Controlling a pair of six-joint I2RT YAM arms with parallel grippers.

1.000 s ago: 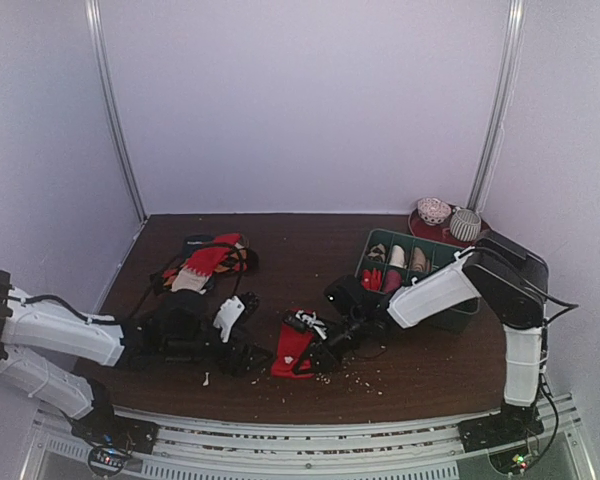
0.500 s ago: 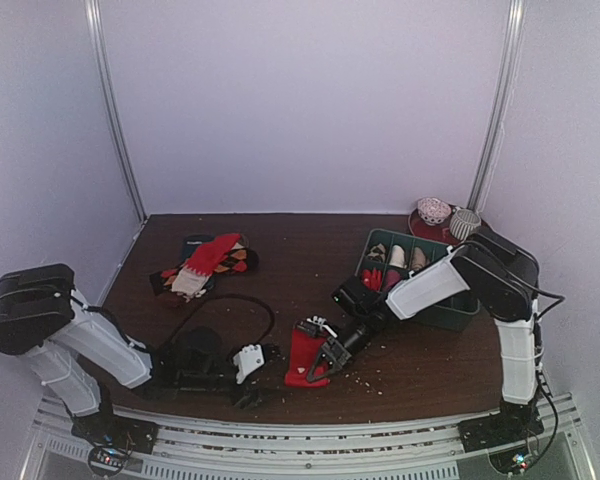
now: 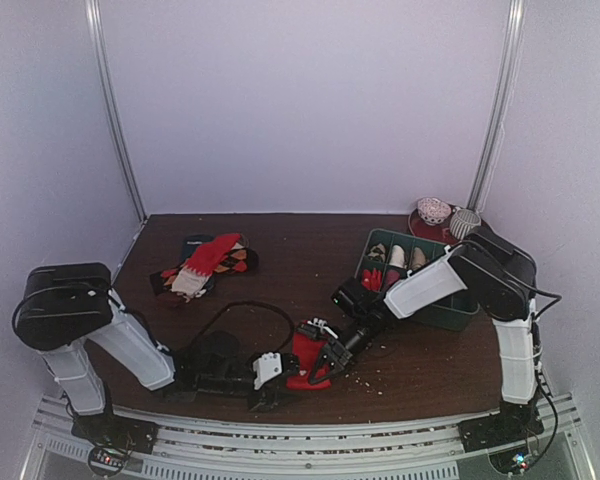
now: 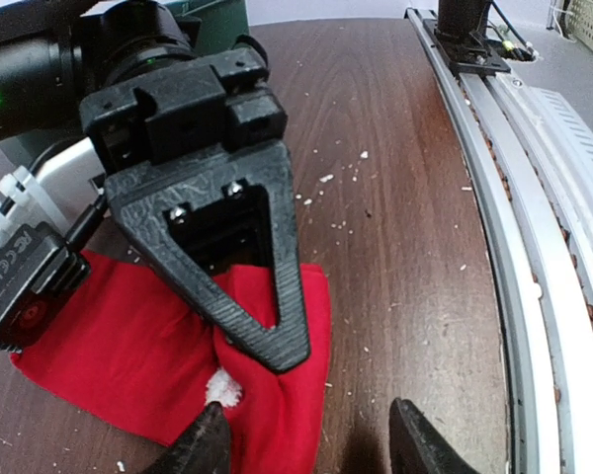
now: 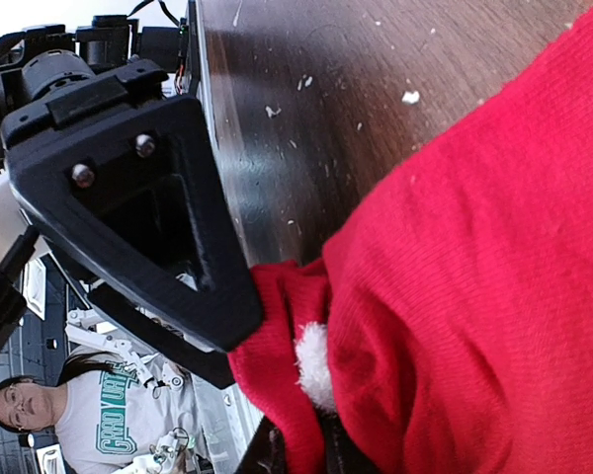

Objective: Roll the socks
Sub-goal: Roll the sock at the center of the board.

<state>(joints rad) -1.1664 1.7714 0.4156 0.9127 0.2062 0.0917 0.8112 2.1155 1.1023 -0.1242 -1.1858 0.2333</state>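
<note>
Right gripper pinched almost closed on a bunched fold of the red sock. Left gripper spread wide, gripping nothing. The sock's edge lies between its fingers, just beside the right fingertips.

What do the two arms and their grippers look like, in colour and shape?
Both the left arm and the right arm have white link covers and black joints. A black cable loops beside the left one. The right gripper is black; its fingers are flat hollow triangles with visible screws. The left gripper is black too.
</note>
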